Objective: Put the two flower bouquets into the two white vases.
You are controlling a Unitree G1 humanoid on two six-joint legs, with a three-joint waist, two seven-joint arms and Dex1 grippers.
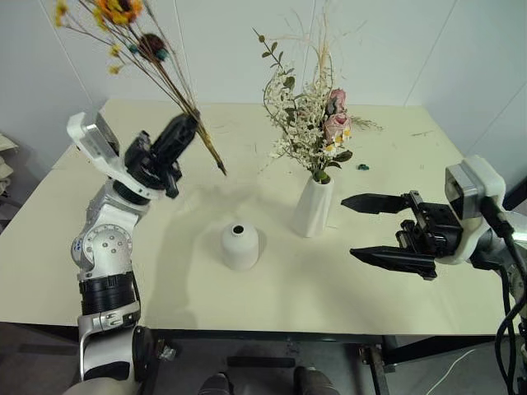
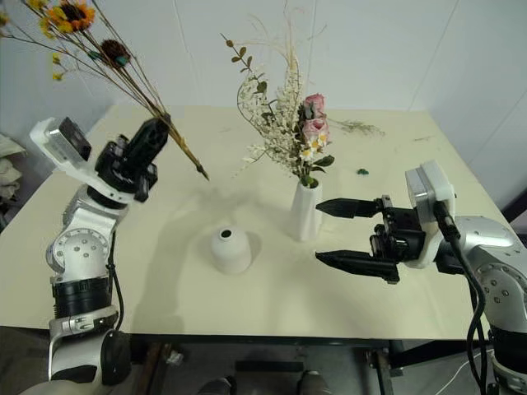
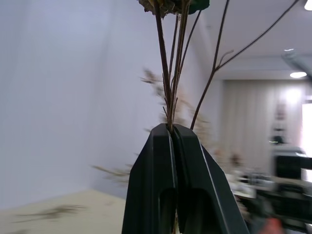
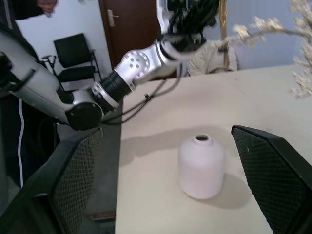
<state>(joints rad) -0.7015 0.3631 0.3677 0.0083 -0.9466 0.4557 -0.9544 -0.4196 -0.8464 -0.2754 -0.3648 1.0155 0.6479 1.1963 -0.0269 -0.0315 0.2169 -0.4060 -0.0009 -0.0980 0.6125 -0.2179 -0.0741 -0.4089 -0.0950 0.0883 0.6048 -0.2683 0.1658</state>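
Observation:
The large bouquet (image 1: 311, 123) of leaves, white sprigs and pink roses stands in the tall white cone vase (image 1: 313, 206) at the table's middle. The short round white vase (image 1: 240, 245), with a dark top hole, stands empty in front of it to the left. High over the table's left, my left gripper (image 1: 191, 123) is shut on the thin stems of the small yellow-orange bouquet (image 1: 123, 20); the blossoms point up and left, the stem ends stick out below. My right gripper (image 1: 369, 230) hovers open to the right of the cone vase, pointing left, holding nothing.
The cream table (image 1: 165, 271) has a small dark-green bit (image 1: 362, 167) and loose dried twigs (image 1: 366, 125) behind the cone vase. Its front edge runs near my arms. A dark chair (image 4: 73, 58) and a door (image 4: 129, 29) stand beyond the table's left side.

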